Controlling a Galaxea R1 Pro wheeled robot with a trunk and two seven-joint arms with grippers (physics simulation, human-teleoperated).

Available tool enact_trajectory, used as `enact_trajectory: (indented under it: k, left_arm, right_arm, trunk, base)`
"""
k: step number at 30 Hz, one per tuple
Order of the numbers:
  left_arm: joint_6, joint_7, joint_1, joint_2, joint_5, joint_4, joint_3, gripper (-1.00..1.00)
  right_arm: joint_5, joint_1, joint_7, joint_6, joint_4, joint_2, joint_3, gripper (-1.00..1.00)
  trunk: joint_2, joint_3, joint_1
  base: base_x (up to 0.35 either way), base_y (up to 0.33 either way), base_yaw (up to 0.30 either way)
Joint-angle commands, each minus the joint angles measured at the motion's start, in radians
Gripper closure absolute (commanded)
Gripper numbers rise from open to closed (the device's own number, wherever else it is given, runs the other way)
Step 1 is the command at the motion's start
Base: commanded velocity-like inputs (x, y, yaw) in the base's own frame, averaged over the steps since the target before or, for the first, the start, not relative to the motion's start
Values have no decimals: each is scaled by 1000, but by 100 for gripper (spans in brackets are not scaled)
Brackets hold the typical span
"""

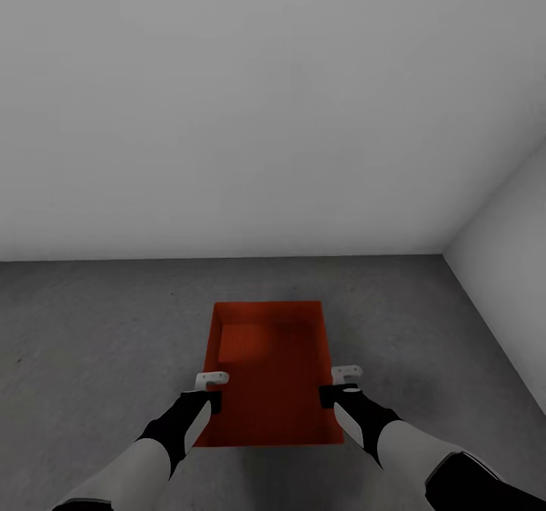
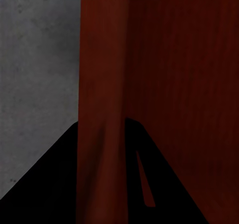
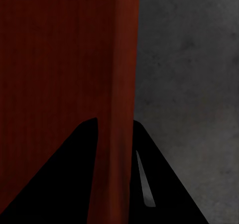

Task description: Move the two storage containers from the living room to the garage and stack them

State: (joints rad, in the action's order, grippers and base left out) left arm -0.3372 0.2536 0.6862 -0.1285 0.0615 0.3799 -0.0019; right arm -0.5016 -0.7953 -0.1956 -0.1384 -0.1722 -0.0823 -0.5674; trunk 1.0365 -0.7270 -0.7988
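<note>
One red-orange storage container (image 1: 269,374) sits low over the dark grey garage floor (image 1: 91,344), open top facing up, right in front of me. My left gripper (image 1: 211,390) is shut on its left wall and my right gripper (image 1: 339,386) on its right wall. In the left wrist view the red wall (image 2: 104,84) runs between the dark fingers (image 2: 55,184) of my left gripper (image 2: 102,174). The right wrist view shows the same for the opposite wall (image 3: 122,84) and my right gripper (image 3: 117,174). Whether the container rests on the floor or hangs just above it, I cannot tell.
A plain white-grey wall (image 1: 227,117) stands straight ahead, beyond the container. A second wall (image 1: 508,215) closes the right side, and the two meet in a corner at the far right. Mottled concrete (image 3: 194,74) spreads on both sides of the container (image 2: 35,74).
</note>
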Motion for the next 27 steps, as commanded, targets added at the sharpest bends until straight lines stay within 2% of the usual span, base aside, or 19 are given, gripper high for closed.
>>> enact_trajectory:
  k: [1,13,19,27]
  left_arm:
    - [-8,9,-1,30,4,-1,3,100]
    - [-7,9,-1,30,4,-1,3,100]
    - [-8,7,-1,30,4,-2,3,100]
    - [-8,7,-1,30,4,-1,3,100]
  right_arm:
    - [15,-1,-7,26,-4,12,0,100]
    - [15,-1,-7,26,-4,12,0,100]
    - [15,-1,-7,26,-4,12,0,100]
    - [15,-1,-7,26,-4,12,0,100]
  trunk:
    - [1,-1,0]
    - [1,-1,0]
    - [43,-19,-23]
    - [43,-19,-23]
  base:
    - [0,0,0]
    - [0,0,0]
    - [0,0,0]
    - [0,0,0]
